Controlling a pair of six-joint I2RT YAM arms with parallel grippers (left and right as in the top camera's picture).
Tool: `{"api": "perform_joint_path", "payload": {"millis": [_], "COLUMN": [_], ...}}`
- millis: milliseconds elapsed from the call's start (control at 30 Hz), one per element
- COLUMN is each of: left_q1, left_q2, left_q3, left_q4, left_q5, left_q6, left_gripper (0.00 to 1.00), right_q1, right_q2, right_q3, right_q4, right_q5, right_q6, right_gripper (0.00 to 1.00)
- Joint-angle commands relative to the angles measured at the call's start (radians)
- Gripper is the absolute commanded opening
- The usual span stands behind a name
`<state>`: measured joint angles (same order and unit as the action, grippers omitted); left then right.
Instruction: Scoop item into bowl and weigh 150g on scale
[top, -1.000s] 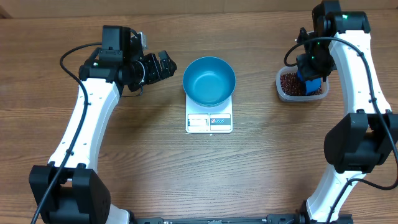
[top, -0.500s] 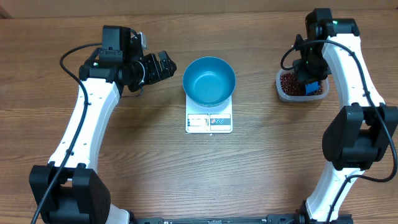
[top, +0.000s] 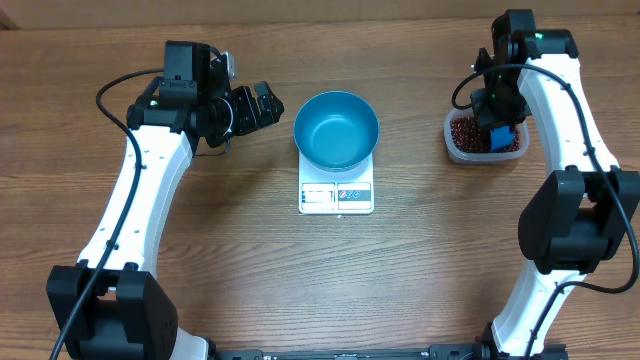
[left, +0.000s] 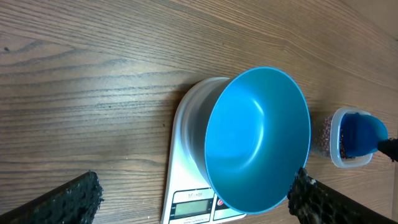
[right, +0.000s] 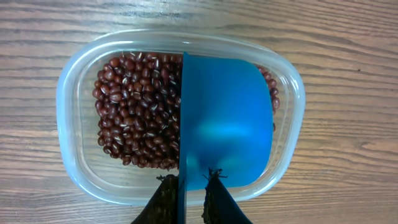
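Note:
The bright-blue bowl (top: 336, 130) stands empty on the white scale (top: 336, 197), whose display faces the table's front edge. Dark red-brown beans (right: 137, 124) fill the left part of a clear tub (right: 68, 124) at the right. A blue scoop (right: 227, 130) rests inside that tub, its thin handle between the fingers of my right gripper (right: 188, 183), which is slightly open around it. My left gripper (top: 262, 105) hovers just left of the bowl (left: 258, 137), open wide with nothing between its fingers. In the left wrist view the scale (left: 186, 155) shows below the bowl.
The tub (top: 485, 137) sits on the wooden table right of the scale, about a bowl's width away. Both arm bases stand at the table's front edge. Bare wood lies between the scale and the tub.
My right arm has shifted a little to the left above the tub, with the scoop staying in the tub. The left arm, bowl and scale have not moved.

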<state>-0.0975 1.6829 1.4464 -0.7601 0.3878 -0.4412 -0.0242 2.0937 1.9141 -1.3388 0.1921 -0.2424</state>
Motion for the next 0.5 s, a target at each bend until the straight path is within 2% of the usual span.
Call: {"api": "perform_joint_path", "payload": {"millis": [0, 467], "left_q1": [-0.001, -0.002], "left_q2": [-0.021, -0.021], "left_q3": [0.015, 0.015], "left_q4": [0.002, 0.001], "left_q5": [-0.006, -0.006], "left_q6": [0.019, 0.019], "left_gripper": [1.0, 1.0], "right_q1": [-0.011, -0.011], "right_q2": [0.013, 0.013], "right_q3": [-0.01, -0.01], "right_q4": [0.03, 0.037], "right_q5": [0.012, 0.008], "right_q6": [0.01, 0.037], "right_gripper": [0.14, 0.18]}}
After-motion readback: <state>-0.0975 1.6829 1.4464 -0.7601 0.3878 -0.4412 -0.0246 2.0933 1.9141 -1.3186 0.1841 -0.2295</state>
